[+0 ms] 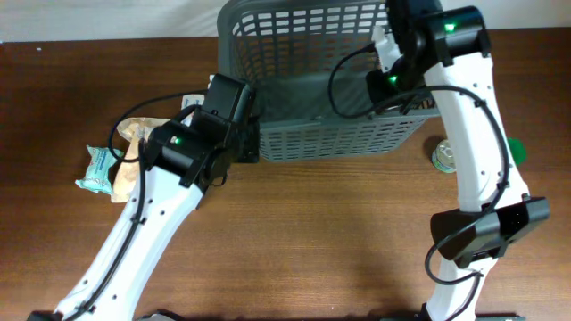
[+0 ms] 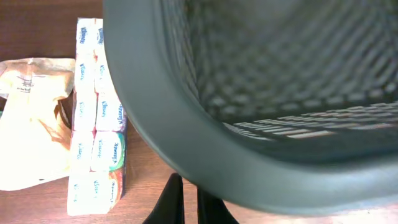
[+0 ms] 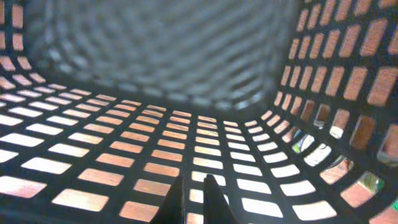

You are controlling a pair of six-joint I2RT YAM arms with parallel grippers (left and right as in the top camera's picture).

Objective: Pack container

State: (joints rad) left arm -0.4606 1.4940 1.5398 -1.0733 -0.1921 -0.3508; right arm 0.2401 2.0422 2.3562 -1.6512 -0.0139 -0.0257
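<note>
Basket (image 1: 339, 138) looks empty; both jaws sit together, holding nothing. Open your left jaws, back off the rim, grab the tissues (image 2: 96, 118) squarely.

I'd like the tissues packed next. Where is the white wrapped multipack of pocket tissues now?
In the left wrist view, the tissue multipack lies on the table between the left side of the dark grey plastic basket and a beige bag.

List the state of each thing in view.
container: on the table, no items seen inside.
left gripper: at the container's rim, grip unclear.
right gripper: inside the container, shut, holding nothing.
tissue packs: stacked, beside the container.
beige bag: crumpled, outside.
can: upright, outside.
</note>
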